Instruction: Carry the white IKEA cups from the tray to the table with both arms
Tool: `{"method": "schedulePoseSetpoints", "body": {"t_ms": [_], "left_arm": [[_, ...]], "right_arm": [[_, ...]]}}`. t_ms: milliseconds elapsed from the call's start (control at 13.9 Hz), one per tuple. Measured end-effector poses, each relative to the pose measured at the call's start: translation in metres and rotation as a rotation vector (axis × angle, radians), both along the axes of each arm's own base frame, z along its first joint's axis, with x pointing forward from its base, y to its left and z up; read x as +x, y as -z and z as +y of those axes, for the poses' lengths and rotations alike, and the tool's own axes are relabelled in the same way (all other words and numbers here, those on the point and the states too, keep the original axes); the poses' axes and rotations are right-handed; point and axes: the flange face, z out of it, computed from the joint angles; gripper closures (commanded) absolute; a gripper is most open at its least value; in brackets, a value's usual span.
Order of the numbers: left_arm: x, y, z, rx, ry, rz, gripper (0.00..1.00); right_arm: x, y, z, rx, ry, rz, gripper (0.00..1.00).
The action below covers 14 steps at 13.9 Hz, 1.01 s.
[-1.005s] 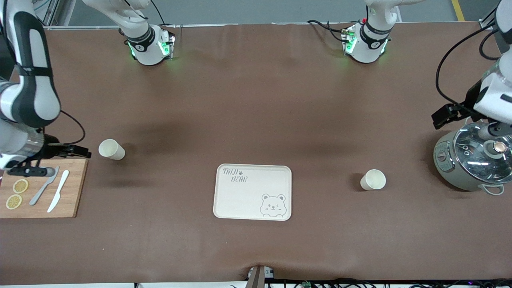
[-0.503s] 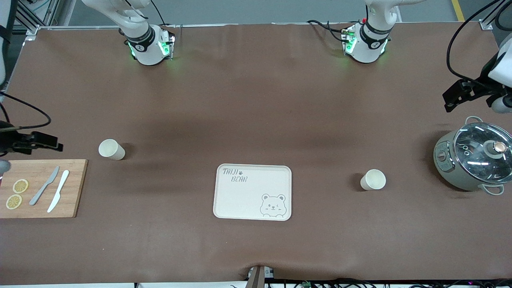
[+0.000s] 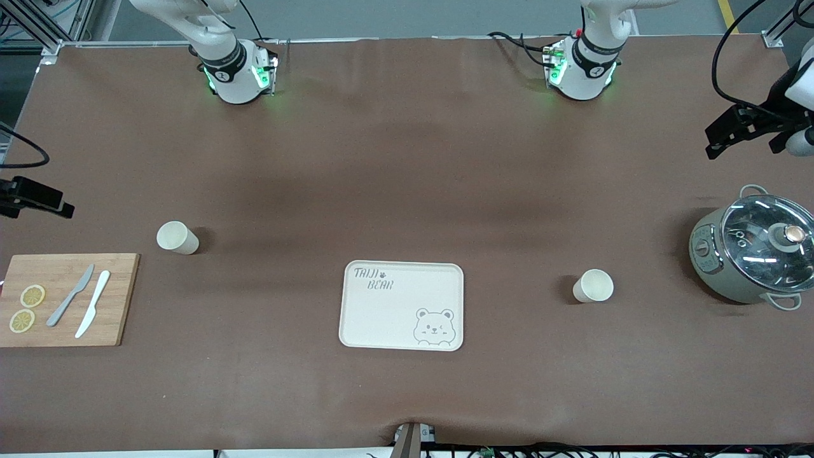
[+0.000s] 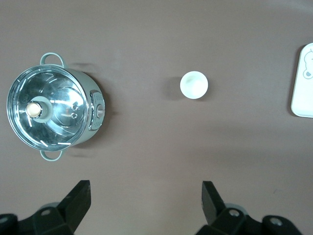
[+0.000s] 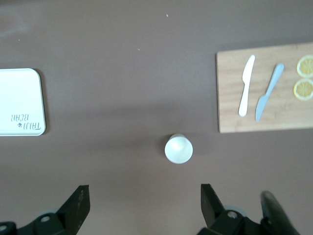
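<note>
Two small white cups stand upright on the brown table. One cup [image 3: 177,237] [image 5: 178,149] is beside the cutting board, toward the right arm's end. The other cup [image 3: 593,285] [image 4: 194,84] stands between the tray and the pot, toward the left arm's end. High over bare table near the pot, my left gripper [image 4: 145,191] is open and holds nothing. My right gripper [image 5: 144,193] hangs open and empty over bare table close to the first cup. In the front view the black wrist parts of the left arm [image 3: 738,130] and the right arm [image 3: 35,198] show, at the picture's edges.
A cream bear-printed tray [image 3: 402,305] lies mid-table, nearer the front camera. A grey-green pot with a glass lid [image 3: 753,254] stands at the left arm's end. A wooden cutting board [image 3: 63,299] with two knives and lemon slices lies at the right arm's end.
Both arms have risen and pulled outward, the right arm off the cutting board and the left arm off the pot. The cups and tray have stayed put.
</note>
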Motion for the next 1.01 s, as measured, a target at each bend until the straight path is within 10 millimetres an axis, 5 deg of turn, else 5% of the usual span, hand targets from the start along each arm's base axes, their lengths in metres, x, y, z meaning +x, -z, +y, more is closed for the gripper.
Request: {"method": "schedulePoseSetpoints", "body": {"t_ms": [574, 1005], "left_arm": [[0.0, 0.015, -0.022, -0.023, 0.031, 0.035, 0.0], [0.001, 0.019, -0.02, -0.035, 0.026, 0.043, 0.0]], "right_arm": [[-0.073, -0.033, 0.019, 0.004, -0.012, 0.005, 0.0], [-0.09, -0.018, 0.0, -0.024, 0.018, 0.012, 0.0]]}}
